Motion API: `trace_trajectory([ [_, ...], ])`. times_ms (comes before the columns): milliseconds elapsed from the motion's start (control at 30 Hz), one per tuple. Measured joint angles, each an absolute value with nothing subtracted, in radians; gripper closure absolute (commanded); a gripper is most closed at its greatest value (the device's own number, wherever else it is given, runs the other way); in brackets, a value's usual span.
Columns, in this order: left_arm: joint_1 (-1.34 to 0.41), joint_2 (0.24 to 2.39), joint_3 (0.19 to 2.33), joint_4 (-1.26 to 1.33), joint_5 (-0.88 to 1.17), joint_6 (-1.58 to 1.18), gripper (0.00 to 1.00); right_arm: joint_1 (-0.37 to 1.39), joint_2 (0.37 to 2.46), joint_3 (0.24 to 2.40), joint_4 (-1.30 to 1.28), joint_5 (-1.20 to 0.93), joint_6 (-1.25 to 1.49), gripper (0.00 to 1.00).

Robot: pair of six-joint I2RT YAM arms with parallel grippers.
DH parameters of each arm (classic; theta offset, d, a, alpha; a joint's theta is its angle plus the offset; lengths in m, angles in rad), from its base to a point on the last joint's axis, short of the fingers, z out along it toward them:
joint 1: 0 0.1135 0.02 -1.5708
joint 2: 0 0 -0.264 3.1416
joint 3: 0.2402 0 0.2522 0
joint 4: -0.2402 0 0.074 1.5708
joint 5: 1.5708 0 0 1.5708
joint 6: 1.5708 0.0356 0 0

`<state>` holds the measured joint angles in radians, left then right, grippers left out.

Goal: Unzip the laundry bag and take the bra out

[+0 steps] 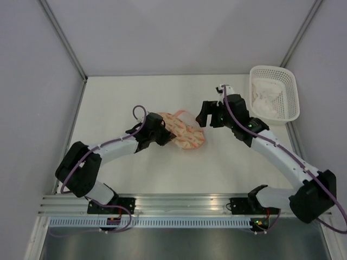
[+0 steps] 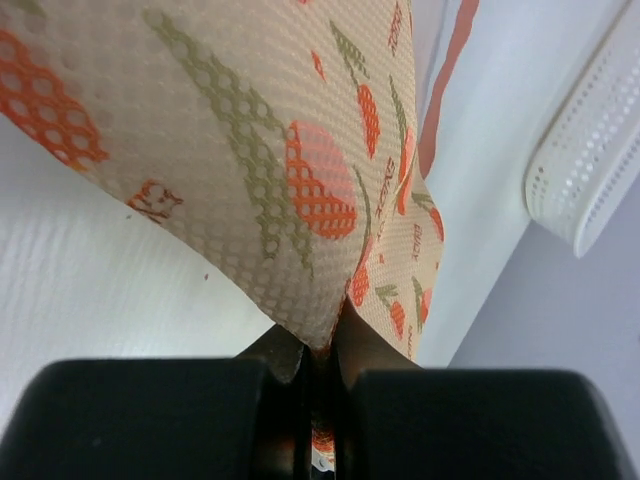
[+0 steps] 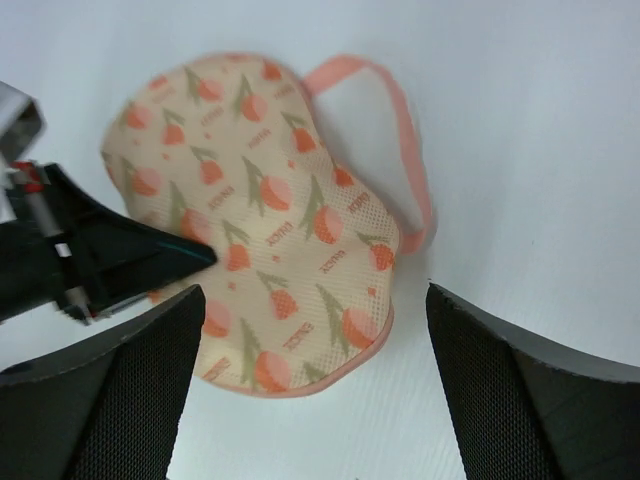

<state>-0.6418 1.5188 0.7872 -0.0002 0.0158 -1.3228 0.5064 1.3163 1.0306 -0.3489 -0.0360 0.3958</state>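
Observation:
The laundry bag [image 1: 185, 134] lies mid-table, cream mesh with orange prints and pink trim. My left gripper [image 1: 162, 134] is shut on the bag's left edge, and in the left wrist view a fold of the printed mesh [image 2: 250, 150] is pinched between the fingers of that gripper [image 2: 322, 352]. My right gripper [image 1: 208, 114] hangs open just right of and above the bag. In the right wrist view, the bag [image 3: 270, 260] and its pink loop strap [image 3: 405, 140] lie below the wide-spread right gripper [image 3: 315, 300], with the left arm's dark finger [image 3: 120, 250] on the bag. The bra is hidden.
A white lattice basket [image 1: 290, 81] stands at the back right with white cloth [image 1: 267, 102] inside; its rim also shows in the left wrist view [image 2: 590, 150]. Grey walls enclose the table on the left, back and right.

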Motion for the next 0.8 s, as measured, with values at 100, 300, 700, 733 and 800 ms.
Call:
trace_trajectory([
  [100,-0.646,1.513,0.861,-0.132,-0.053,-1.364,0.98,0.508,1.178,1.032,-0.336,-0.03,0.396,0.07],
  [300,-0.669,1.518,1.042,-0.315,-0.16,-1.464,0.98,0.591,1.011,0.912,-0.29,0.023,0.403,0.1],
  [700,-0.678,1.697,1.237,-0.449,-0.176,-1.63,0.98,0.736,0.997,0.754,-0.249,0.173,0.439,0.36],
  [733,-0.679,1.71,1.243,-0.455,-0.175,-1.637,0.98,0.739,1.003,0.754,-0.235,0.175,0.444,0.48],
  [800,-0.68,1.724,1.251,-0.466,-0.173,-1.649,0.98,0.746,1.029,0.753,-0.201,0.175,0.449,0.55],
])
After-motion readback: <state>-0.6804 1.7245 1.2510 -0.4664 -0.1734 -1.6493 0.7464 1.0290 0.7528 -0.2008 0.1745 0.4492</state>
